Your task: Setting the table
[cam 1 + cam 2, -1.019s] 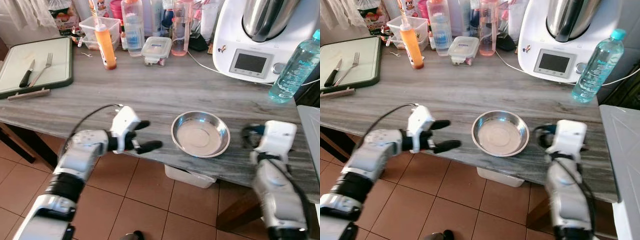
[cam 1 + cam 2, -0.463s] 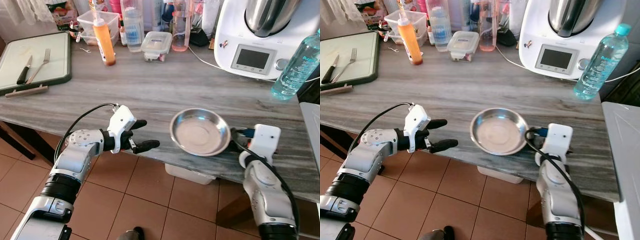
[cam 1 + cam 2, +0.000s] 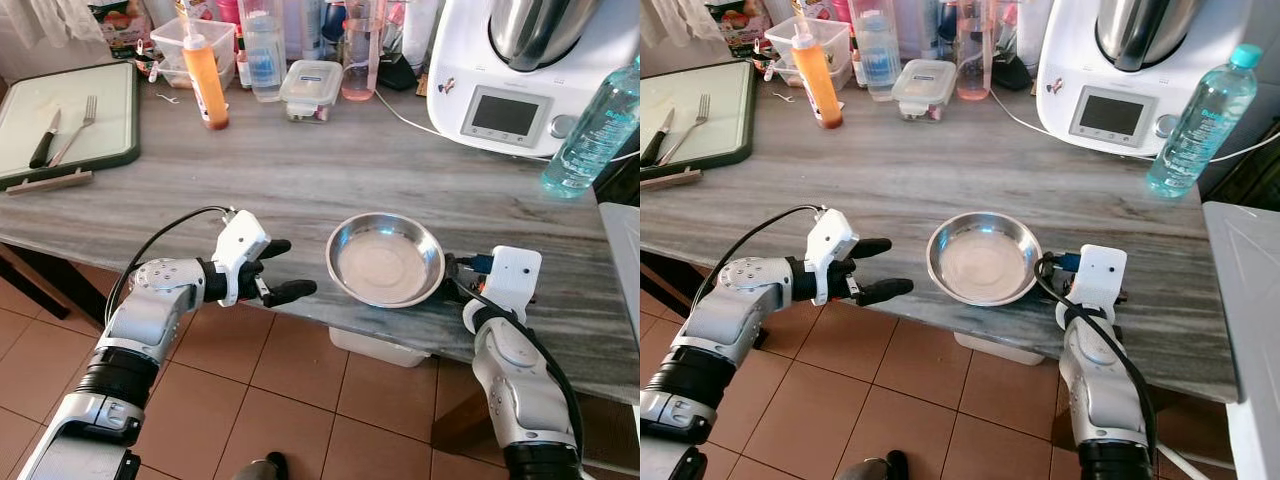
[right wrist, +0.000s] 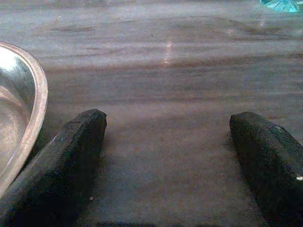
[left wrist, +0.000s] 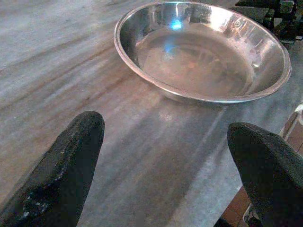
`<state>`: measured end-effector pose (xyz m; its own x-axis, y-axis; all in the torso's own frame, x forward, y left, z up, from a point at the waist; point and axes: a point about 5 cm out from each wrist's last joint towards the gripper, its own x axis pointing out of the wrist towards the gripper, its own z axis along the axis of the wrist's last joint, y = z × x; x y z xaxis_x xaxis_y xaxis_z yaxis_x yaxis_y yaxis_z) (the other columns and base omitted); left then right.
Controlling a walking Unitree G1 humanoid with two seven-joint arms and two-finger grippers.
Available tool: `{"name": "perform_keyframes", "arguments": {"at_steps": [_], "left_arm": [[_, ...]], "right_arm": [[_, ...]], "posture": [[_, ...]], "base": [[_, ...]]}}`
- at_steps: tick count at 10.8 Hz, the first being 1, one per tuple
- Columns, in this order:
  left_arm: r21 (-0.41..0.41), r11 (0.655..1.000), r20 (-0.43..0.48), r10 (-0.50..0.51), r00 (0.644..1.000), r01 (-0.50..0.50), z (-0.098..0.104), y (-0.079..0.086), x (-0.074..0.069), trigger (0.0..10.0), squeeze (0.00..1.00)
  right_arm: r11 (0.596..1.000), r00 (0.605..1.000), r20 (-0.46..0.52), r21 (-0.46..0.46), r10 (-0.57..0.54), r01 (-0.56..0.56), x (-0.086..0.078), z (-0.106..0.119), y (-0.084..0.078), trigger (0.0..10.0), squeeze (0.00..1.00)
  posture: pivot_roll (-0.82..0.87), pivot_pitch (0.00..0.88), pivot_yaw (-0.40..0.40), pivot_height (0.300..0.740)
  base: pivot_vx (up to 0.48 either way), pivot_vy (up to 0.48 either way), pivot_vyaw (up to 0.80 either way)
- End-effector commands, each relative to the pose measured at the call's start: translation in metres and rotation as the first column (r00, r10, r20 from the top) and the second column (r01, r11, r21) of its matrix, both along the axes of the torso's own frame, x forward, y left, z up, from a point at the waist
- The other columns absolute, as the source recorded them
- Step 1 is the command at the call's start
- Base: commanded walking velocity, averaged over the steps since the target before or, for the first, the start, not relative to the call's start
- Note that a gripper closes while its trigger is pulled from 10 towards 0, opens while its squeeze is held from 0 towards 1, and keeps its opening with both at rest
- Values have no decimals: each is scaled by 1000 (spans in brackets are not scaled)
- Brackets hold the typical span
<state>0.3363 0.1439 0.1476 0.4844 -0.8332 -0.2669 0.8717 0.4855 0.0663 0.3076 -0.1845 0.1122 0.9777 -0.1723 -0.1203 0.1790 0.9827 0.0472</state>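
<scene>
- Steel is the material of the shallow bowl [image 3: 385, 259], which is seen in the left eye view resting empty near the front edge of the grey marbled surface [image 3: 300, 180], between the two grippers.
- To its left the left gripper [image 3: 281, 271] is held at the front edge with its jaws spread wide, empty and short of the bowl; the right gripper [image 3: 455, 283] is tucked just beside the rim on the other side.
- At the back left a green tray [image 3: 120, 150] carries a knife [image 3: 45, 144] and a fork [image 3: 73, 135]; an orange sauce bottle [image 3: 206, 82], a lidded container [image 3: 310, 96], a white kitchen machine [image 3: 520, 70] and a water bottle [image 3: 594, 128] are lined along the far side.
- From the right eye view the same layout is given; the cutlery is well apart from the bowl.
- By the left wrist view something extra is added: the bowl's inside is shown bare and reflective, lying ahead between the spread black fingers [image 5: 61, 170], with open surface before it.
- Through the right wrist view the bowl's rim is seen close beside one finger [image 4: 66, 156]; the jaws are wide and nothing is held.
- The step in hand is judged to be positioning the bowl as a place setting; next, a reach to the tray for the knife and fork is probably called for.
</scene>
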Motion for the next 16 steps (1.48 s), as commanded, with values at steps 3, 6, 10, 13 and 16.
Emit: {"name": "perform_keyframes", "arguments": {"at_steps": [3, 6, 10, 13, 16], "left_arm": [[4, 1000, 10, 1, 1000, -1, 2, 2, -1, 10000, 0], [2, 1000, 10, 0, 1000, 0, 2, 2, -1, 10000, 0], [4, 1000, 13, 1, 1000, -1, 2, 2, 0, 10000, 0], [-9, 1000, 31, 25, 999, -25, 5, 5, 4, 10000, 0], [-39, 999, 30, 27, 999, -26, 5, -1, 5, 10000, 0]], "right_arm": [[995, 996, -19, 34, 91, -90, 3, -5, 21, 10000, 1000], [988, 989, -9, 44, 150, -150, 4, -5, 33, 10000, 1000], [986, 987, -3, 29, 161, -161, 2, -4, 33, 10000, 1000], [996, 998, 28, -66, 60, -58, -11, 1, 10, 10000, 1000], [981, 991, 131, -191, -16, 41, -27, 22, -7, 10000, 1000]], "posture": [[181, 160, 32, 740], [180, 158, 29, 740], [177, 152, 30, 740], [173, 147, 30, 740], [145, 133, 18, 740]], "base": [[0, 0, 0], [0, 0, 0], [0, 0, 0], [0, 0, 0], [0, 0, 0]]}}
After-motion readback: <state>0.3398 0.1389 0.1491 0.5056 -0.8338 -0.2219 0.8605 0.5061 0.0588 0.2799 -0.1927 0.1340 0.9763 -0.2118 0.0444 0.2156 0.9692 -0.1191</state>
